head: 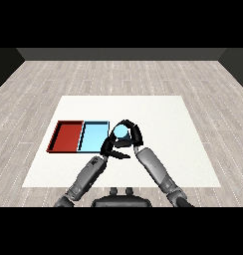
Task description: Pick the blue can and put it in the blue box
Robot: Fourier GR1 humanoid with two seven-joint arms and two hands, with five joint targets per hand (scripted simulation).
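The blue can (pixel 121 131) shows its light blue top just right of the blue tray (pixel 93 137). My right hand (pixel 134 135) is curled round the can, with fingers arching over its far side. Whether the can rests on the table or is lifted cannot be told. My left hand (pixel 112 148) lies close below and left of the can, at the blue tray's near right corner. Its fingers are relaxed and point right, holding nothing. The can's body is mostly hidden by the two hands.
The red tray (pixel 67 135) lies against the blue tray's left side, and both trays hold nothing. All of this sits on the white table (pixel 163 114), with both forearms coming in from the near edge.
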